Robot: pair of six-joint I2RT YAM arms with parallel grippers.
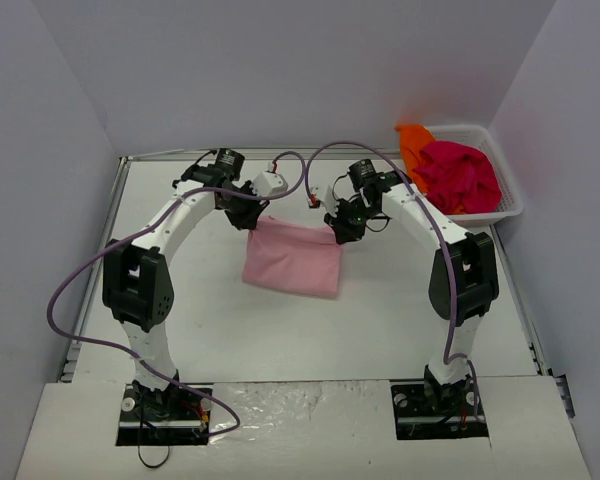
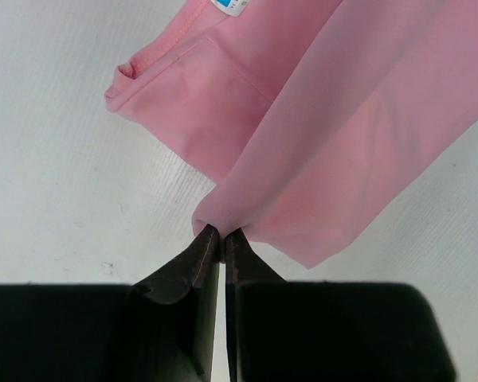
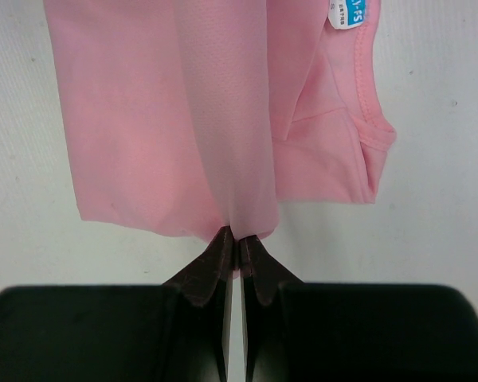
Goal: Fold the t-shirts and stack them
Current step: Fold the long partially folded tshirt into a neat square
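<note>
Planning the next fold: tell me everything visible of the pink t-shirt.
The pink t-shirt is soft, thin, light pink cloth, folded into a rough rectangle. Its far edge sags, pinched at one corner by the shut left gripper and at the other by the shut right gripper; the near part lies on the white table. A white neck label with blue print and a stitched hem show.

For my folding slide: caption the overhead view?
The left end effector and right end effector each pinch a far corner of the pink t-shirt; magenta t-shirt and orange t-shirt sit in the basket.
</note>
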